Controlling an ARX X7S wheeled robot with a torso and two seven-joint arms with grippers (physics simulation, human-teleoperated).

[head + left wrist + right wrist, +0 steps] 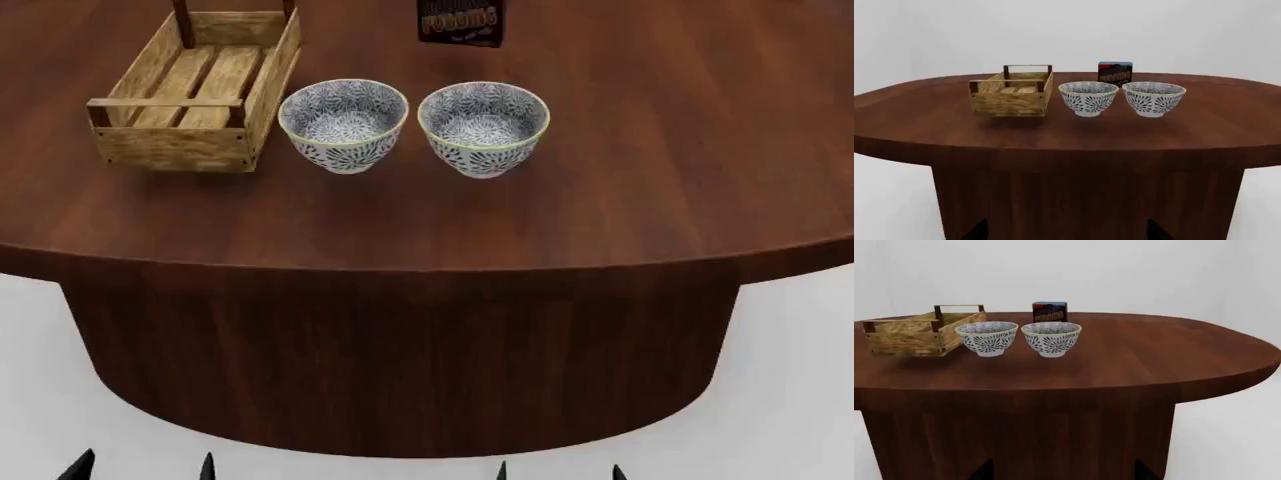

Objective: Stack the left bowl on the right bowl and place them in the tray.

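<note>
Two blue-and-white patterned bowls stand upright side by side on the dark wooden table. The left bowl (343, 125) (1087, 98) (987, 338) is close beside the tray (187, 92) (1013, 92) (917, 332), a light-wood slatted crate that holds nothing. The right bowl (483, 128) (1153, 98) (1051, 338) stands a small gap from the left one. Both grippers hang low in front of the table, below its top and far from the bowls. My left gripper (143, 468) (1067, 232) is open and holds nothing. My right gripper (558, 472) (1062, 471) is open too, only its dark fingertips showing.
A small chocolate pudding box (461, 20) (1115, 73) (1049, 311) stands behind the bowls. The oval table's front edge (400, 265) and its broad pedestal (400, 350) lie between the grippers and the objects.
</note>
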